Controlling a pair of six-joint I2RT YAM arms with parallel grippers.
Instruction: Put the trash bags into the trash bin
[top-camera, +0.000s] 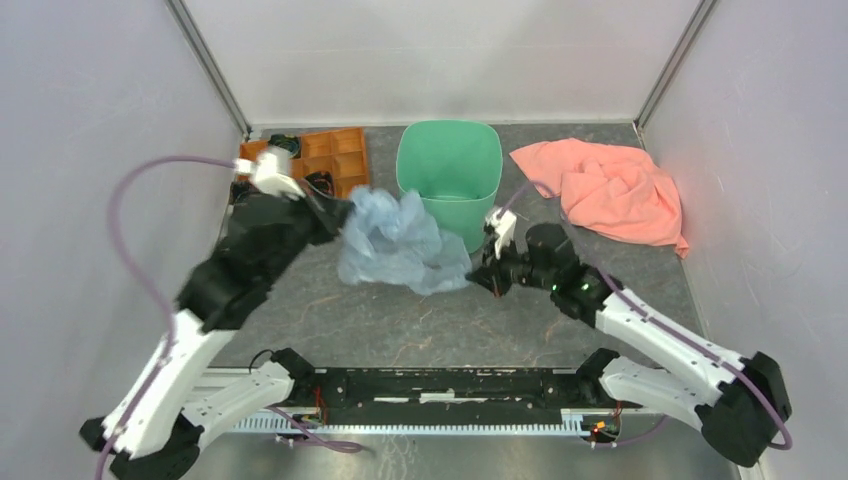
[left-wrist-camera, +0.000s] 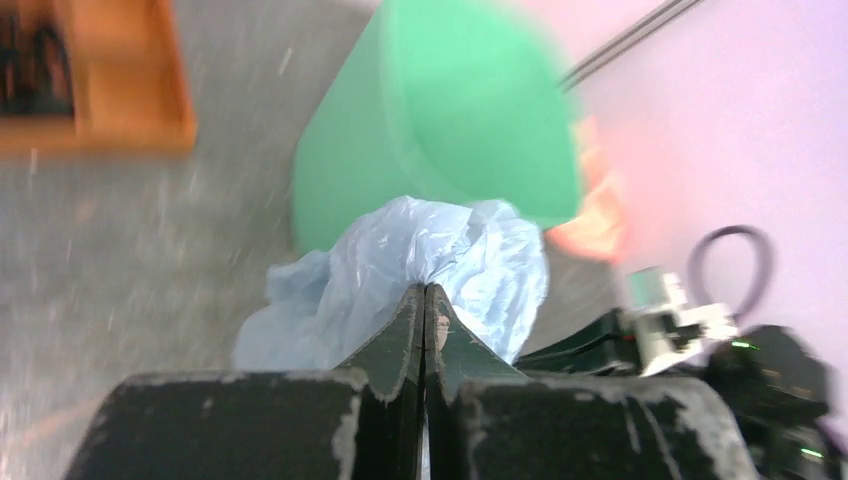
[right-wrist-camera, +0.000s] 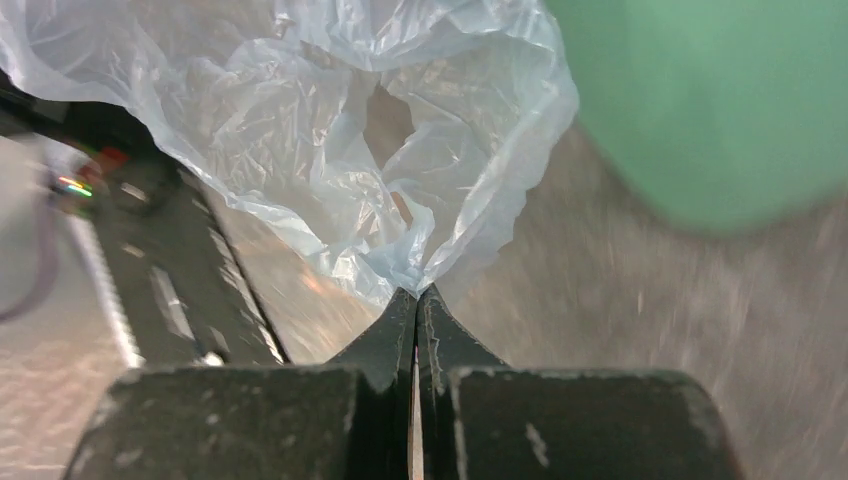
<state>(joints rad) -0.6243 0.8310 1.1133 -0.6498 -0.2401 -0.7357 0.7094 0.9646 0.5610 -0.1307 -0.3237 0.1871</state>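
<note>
Our left tool (top-camera: 338, 214) is clamped fully closed on the left edge of the bag (top-camera: 400, 242), which is bunched between the 2 tools, just in front of the bin (top-camera: 458, 214). Our right tool (top-camera: 487, 268) pinches its right corner. If our arms pull apart, we risk the film tearing or slipping free.

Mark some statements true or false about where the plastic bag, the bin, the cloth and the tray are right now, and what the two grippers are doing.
1. The left gripper and right gripper are both shut on the bag. True.
2. The bag already lies inside the bin. False: it is outside the bin, just in front of it, pinched by both grippers.
3. The pink cloth lies to the right of the bin. True.
4. The orange tray sits right of the bin. False: it sits to the bin's left, at the back.
</note>
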